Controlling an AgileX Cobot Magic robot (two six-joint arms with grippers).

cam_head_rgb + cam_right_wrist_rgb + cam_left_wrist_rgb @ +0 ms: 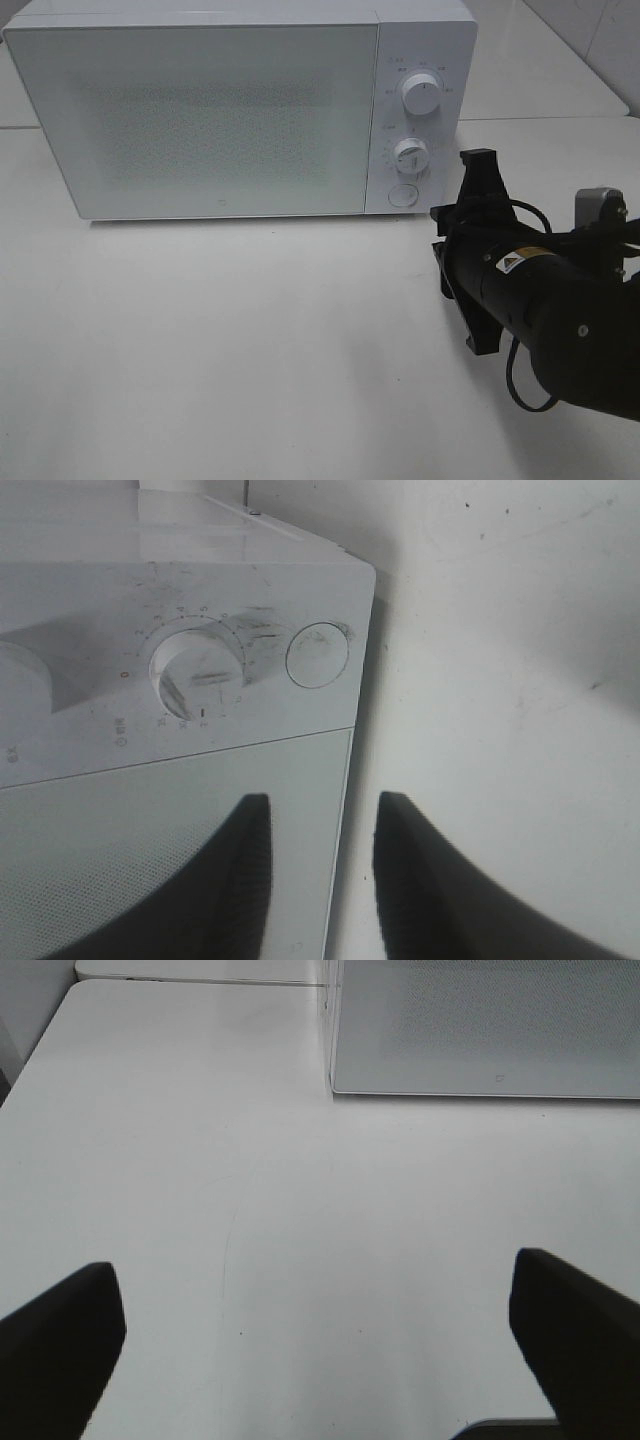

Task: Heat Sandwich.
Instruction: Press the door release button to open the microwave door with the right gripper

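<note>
White microwave [200, 110] sits at the back of the white surface [250, 340], door [190, 120] shut. The door's frosted, so nothing can be seen thru it. Ctrl panel is on the microwave's right side: upper knob [421, 97], lower knob [410, 154] and a round button [402, 194] under them.

Sandwich: not visible in any view, so can't tell where it is.

Right arm [560, 320] comes in at the microwave's front right corner, abt level w/ the lower knob and button, wrist rolled sideways. Right gripper [322, 805] is partly open, w/ a narrow gap between its two black fingers [240, 880] and nothing in that gap. It's aimed at the microwave's right front edge, where ctrl panel meets side wall. It's near the microwave, and no contact can be made out.

Left gripper [312, 1265] is spread wide, holding nothing; only bare surface shows between its fingers [60, 1340]. It hangs in front of the microwave's left front corner, well apart from it. It doesn't show in the exterior high view.
</note>
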